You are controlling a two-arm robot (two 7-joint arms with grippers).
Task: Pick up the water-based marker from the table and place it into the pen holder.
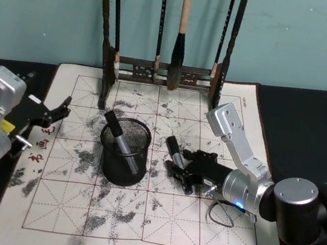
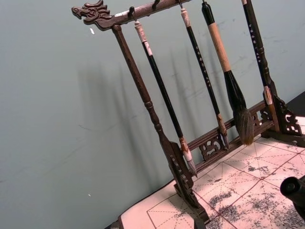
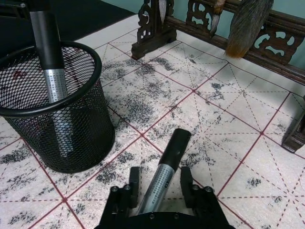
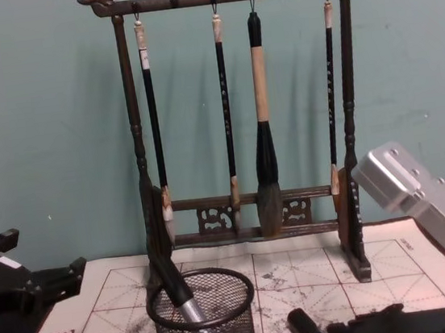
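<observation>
The right gripper (image 3: 160,183) straddles the marker (image 3: 167,152), which lies on the mat (image 1: 197,231) just right of the pen holder (image 3: 86,133). Its 2 fingers stand narrowly apart, slim gaps either side. It should close squarely on the silver barrel, lift above the rim, then move left. The left gripper (image 1: 60,114) sits parked, spread, at the mat's left edge.

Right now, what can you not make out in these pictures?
- Table marker rear end: right wrist view, hidden under the right pincer.
- Pen holder base: chest view, cut off by bottom edge.
- Brush rack top: head view, cut off by top edge.
- Left pincer: chest view, partly cut off by left edge.
</observation>
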